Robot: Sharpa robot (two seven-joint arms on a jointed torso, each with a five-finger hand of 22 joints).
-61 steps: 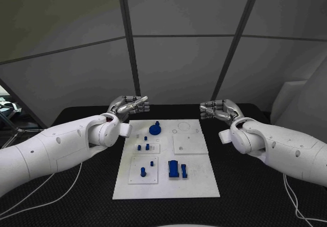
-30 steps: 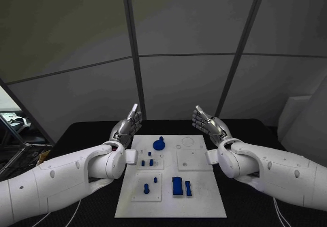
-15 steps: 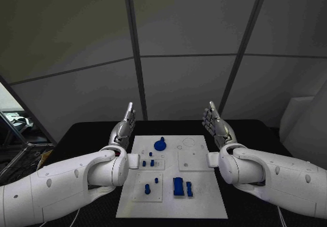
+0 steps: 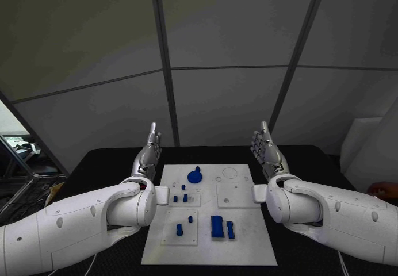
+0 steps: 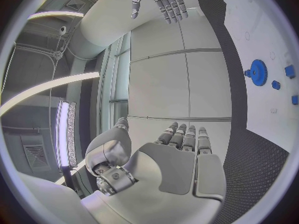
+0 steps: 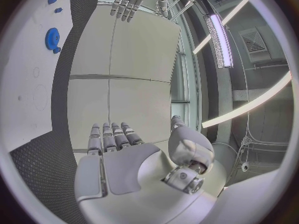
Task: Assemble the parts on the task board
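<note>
Hands point(image 4: 150, 150) point(image 4: 264, 150) flank the board's point(image 4: 240, 230) far edge, fingers straight, together, empty; blue parts point(image 4: 219, 226) stand on it, progress unclear.

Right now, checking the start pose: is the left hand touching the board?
Apart. In the head view the left hand stands raised beyond the board, black table between them.

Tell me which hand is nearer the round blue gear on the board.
Left. The left hand is raised on the blue gear's side, off the task board; the right hand stands past the opposite edge.
</note>
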